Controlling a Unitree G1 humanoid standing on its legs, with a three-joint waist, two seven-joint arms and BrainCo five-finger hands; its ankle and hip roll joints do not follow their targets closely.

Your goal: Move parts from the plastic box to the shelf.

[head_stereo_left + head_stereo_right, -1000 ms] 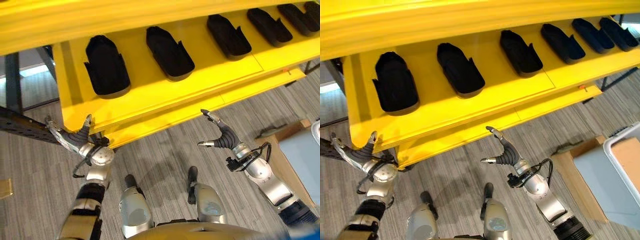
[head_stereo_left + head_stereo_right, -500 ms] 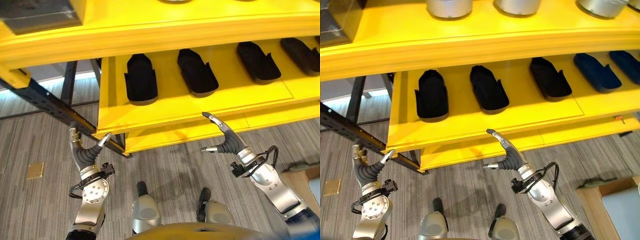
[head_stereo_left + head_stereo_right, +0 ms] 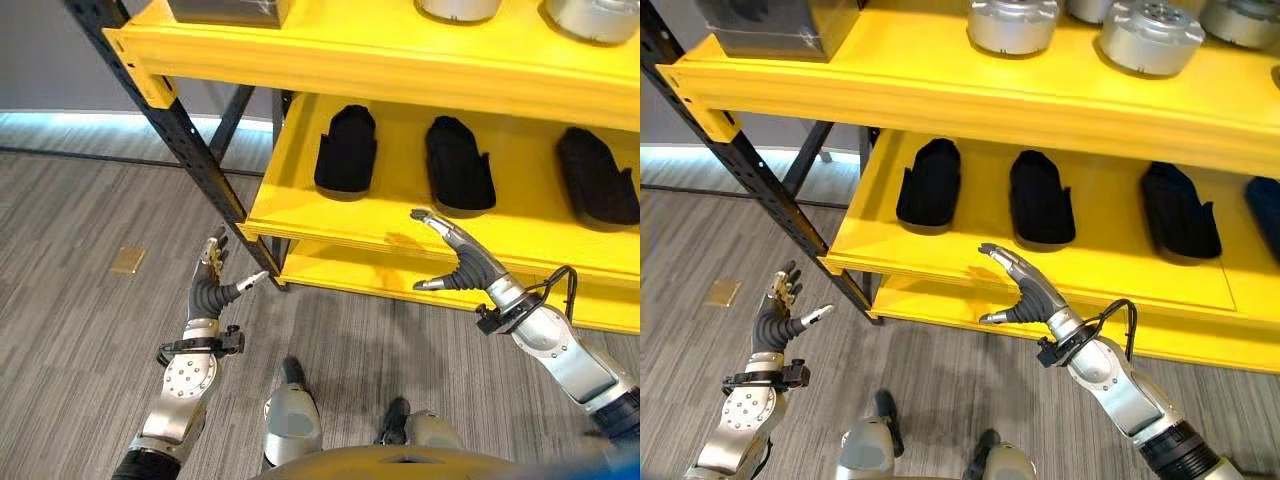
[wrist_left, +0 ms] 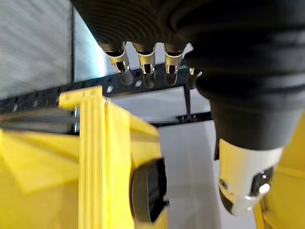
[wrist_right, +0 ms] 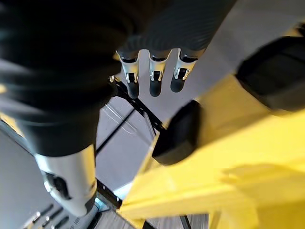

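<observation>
Both hands have risen since a moment ago as the robot's view tilts up. Its left hand (image 3: 780,318) hovers empty, fingers spread, beside the black perforated steel upright (image 3: 770,190). Its right hand (image 3: 1025,295), also open and holding nothing, hangs just before the yellow metal shelf (image 3: 970,262), where black moulded part holders (image 3: 930,183) sit. Round silver metal parts (image 3: 1012,22) rest on the upper tier.

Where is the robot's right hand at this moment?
In the right eye view the right hand is open and empty, held before the front edge of the yellow shelf, just below the middle black moulded tray.
</observation>
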